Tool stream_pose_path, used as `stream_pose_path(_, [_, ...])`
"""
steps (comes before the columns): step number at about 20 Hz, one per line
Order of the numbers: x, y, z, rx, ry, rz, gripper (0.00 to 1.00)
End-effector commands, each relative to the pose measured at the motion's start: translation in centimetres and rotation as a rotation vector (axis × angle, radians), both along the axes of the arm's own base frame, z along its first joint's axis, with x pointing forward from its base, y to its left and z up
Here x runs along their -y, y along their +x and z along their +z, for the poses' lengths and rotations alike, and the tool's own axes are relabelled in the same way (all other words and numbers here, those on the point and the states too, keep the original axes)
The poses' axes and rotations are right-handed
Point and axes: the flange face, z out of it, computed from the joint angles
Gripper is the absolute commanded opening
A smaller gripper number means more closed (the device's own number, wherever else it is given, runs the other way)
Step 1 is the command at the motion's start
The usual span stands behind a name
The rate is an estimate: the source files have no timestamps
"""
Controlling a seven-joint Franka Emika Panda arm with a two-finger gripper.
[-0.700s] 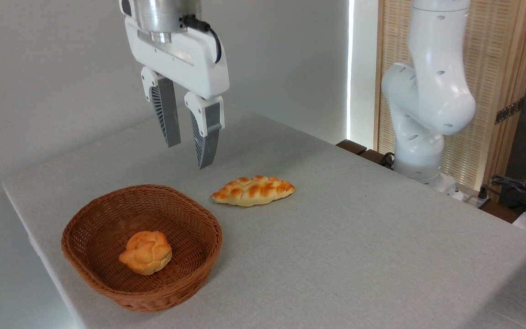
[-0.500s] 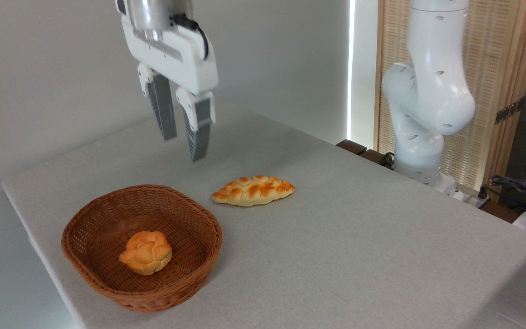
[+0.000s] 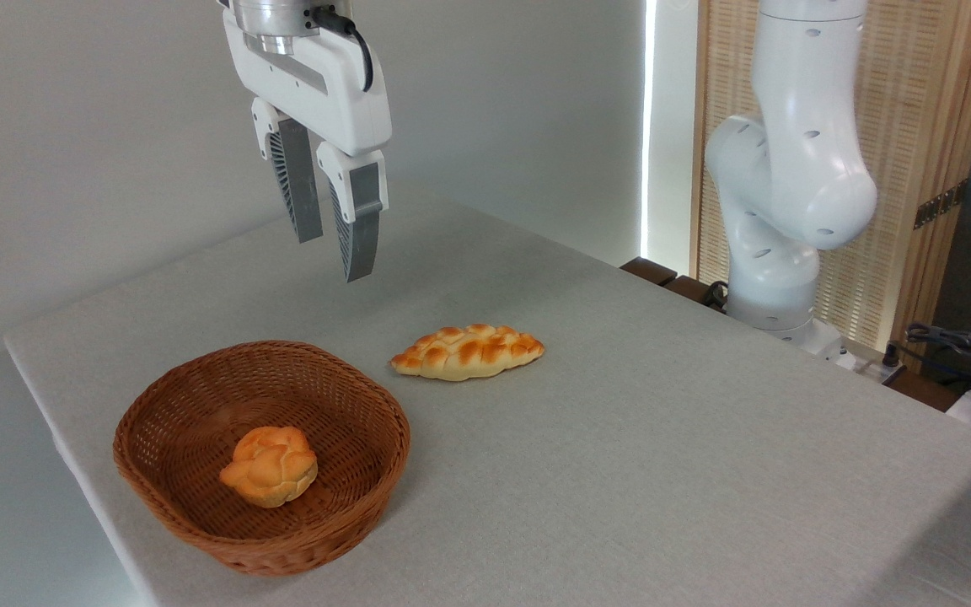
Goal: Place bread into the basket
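Two baked items are shown on a pale grey tabletop [image 3: 662,438]. The bread [image 3: 467,351], a long braided loaf with pointed ends and a golden-orange crust, is seen lying flat on the cloth surface, just beside the basket [image 3: 372,497] and outside it, on the far right of the rim. No part of the loaf is seen to touch the wicker. Inside the round brown basket, a small knotted bun [image 3: 270,465] is seen resting on the woven floor, slightly toward the front.

The claw [image 3: 335,258] is held in the air above the tabletop, behind the basket and to the left of the loaf, well apart from both. Its two grey ribbed fingers [image 3: 298,198] are pointed downward and are set fully open, with nothing held between them. A black cable [image 3: 359,51] is seen running along the white housing above the fingers.

At the right, behind the far edge of the tabletop, the white jointed body of the arm [image 3: 797,177] is seen standing upright in front of a slatted wooden panel [image 3: 932,126]. A plain grey wall [image 3: 98,126] fills the background at the left.
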Motion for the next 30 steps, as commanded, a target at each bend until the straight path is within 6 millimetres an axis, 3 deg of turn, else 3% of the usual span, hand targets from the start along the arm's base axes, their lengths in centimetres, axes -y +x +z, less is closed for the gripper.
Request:
stream_pose_path(1, [-0.1, -0.2, 0.3, -0.013, -0.003, 0.006, 1.00])
stream_pose_path(16, [-0.2, -0.3, -0.4, -0.035, 0.015, -0.006, 1.00])
stream_pose_path(22, [-0.2, -1.3, -4.3, -0.126, 0.029, -0.023, 1.00])
stream_pose_path(30, [1.2, -7.7, -10.1, -0.199, 0.061, -0.286, 1.00])
